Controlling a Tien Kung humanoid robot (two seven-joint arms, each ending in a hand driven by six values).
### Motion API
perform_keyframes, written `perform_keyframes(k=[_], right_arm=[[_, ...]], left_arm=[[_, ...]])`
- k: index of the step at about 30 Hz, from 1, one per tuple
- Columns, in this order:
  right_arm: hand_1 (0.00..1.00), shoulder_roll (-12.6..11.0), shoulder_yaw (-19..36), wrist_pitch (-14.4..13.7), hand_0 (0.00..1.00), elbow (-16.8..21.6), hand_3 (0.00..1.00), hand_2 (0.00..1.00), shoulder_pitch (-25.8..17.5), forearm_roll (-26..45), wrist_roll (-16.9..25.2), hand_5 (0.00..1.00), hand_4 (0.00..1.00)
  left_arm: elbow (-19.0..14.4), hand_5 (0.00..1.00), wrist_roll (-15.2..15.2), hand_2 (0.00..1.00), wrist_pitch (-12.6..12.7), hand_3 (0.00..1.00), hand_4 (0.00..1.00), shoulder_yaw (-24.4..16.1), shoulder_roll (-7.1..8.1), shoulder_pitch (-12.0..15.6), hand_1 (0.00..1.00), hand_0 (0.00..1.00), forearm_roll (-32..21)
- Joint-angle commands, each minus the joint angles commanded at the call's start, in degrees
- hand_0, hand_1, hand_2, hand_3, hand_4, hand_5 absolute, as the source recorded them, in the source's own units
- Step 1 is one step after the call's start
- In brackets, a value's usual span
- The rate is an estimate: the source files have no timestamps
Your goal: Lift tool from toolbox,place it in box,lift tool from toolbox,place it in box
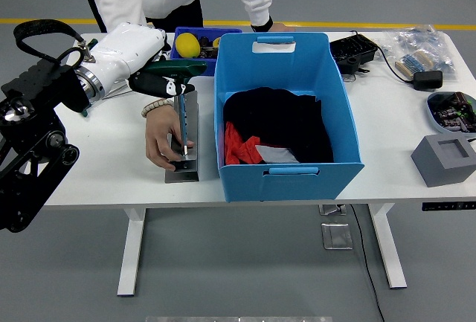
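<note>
My left hand, on a white forearm, is shut on the green handle of a screwdriver. The thin shaft hangs down, and its tip is close over the grey toolbox left of the big blue box. A person's hand presses on the toolbox's near end. Black and red cloth lies inside the blue box. My right arm is out of view.
A small blue bin with a yellow thing stands behind the toolbox. The person's other hand rests behind the blue box. At the right are a black device, a plastic bag, a dish and a grey foam block.
</note>
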Motion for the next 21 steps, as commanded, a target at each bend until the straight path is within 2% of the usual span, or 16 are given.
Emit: perform_keyframes(k=[11, 21], right_arm=[[0.717, -0.1, -0.2, 0.0, 0.724, 0.0, 0.658, 0.780, 0.0, 0.4, 0.0, 0.707, 0.897], [0.717, -0.1, -0.2, 0.0, 0.725, 0.0, 0.659, 0.779, 0.1, 0.4, -0.1, 0.707, 0.897]], left_arm=[[0.3, 0.564, 1.9, 0.002, -1.1, 0.058, 0.856, 1.1, 0.65, -3.5, 0.002, 0.111, -0.2], [-0.4, 0.570, 2.7, 0.002, -1.8, 0.058, 0.856, 1.3, 0.75, -5.5, 0.002, 0.111, -4.8]])
